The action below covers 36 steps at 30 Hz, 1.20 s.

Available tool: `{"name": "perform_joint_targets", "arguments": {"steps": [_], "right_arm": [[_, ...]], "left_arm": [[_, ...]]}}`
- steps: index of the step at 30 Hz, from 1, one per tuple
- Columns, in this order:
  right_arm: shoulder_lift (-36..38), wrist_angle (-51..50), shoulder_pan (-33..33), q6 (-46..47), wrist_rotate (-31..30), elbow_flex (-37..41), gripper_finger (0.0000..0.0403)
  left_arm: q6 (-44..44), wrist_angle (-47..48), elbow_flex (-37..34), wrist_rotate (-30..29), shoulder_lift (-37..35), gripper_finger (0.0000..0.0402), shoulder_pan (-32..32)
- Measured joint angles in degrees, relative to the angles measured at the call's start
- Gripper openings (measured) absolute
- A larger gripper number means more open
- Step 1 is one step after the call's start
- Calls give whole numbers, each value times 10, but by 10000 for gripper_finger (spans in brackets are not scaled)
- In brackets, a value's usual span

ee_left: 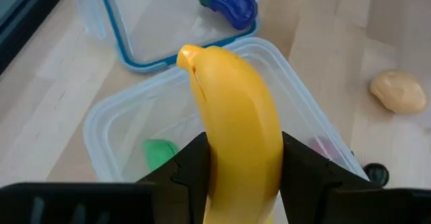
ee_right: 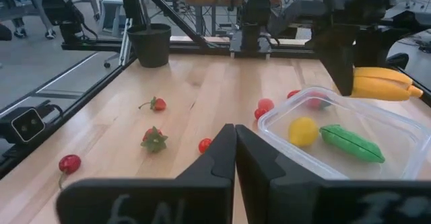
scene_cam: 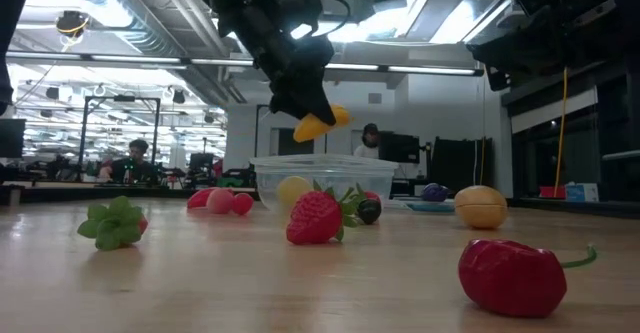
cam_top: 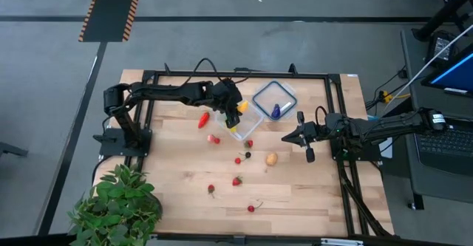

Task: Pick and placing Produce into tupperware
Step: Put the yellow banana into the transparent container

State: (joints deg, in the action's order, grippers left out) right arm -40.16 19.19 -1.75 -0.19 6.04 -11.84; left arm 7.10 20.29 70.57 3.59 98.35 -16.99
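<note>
The left gripper (ee_left: pixel 244 177) clenches a yellow toy banana (ee_left: pixel 236 116) above the clear tub (cam_top: pixel 244 123), which already holds a green piece (ee_right: pixel 351 143) and a yellow piece (ee_right: pixel 303 130). The right gripper (cam_top: pixel 306 137), fingers pressed together and empty, waits beside the tub. Strawberries (scene_cam: pixel 317 217) and cherries lie scattered on the wooden table (cam_top: pixel 177 172).

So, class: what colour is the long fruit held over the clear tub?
Yellow. The banana in the left gripper shows best in the left wrist view.
</note>
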Motion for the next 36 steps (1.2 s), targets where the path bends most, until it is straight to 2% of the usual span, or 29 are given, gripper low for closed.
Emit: {"name": "perform_joint_targets", "arguments": {"steps": [13, 17, 30, 36], "right_arm": [[0, 39, 0, -19, -2, 0, 14], [0, 47, 5, -20, -2, 0, 14], [0, 64, 23, -18, -1, -1, 14], [0, 63, 23, -18, -1, -1, 14]], "left_arm": [[20, 3, 0, 0, 0, 129, 0], [30, 42, 29, 1, 5, 129, -3], [15, 182, 185, -9, 148, 129, 2], [48, 175, 194, 5, 169, 129, 1]]}}
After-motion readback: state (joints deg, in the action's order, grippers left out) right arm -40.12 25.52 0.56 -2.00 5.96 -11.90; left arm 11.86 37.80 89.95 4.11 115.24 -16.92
